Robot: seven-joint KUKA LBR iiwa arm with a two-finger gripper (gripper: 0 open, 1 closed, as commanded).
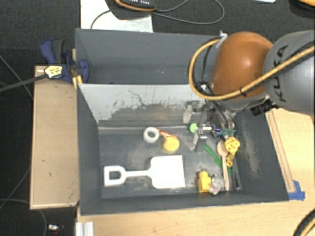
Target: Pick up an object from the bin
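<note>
While flat on scuffed metal bin (123, 149) — white plastic spade (165, 172), small white ring (151, 134).

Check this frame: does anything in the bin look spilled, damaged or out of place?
Nothing stands out. The white shovel lies flat on the floor of the bin, the white ring and yellow piece sit loose, and a small heap lies beside the gripper.

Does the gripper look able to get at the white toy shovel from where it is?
Probably yes: the white toy shovel lies flat with nothing on it, left of the gripper.
</note>
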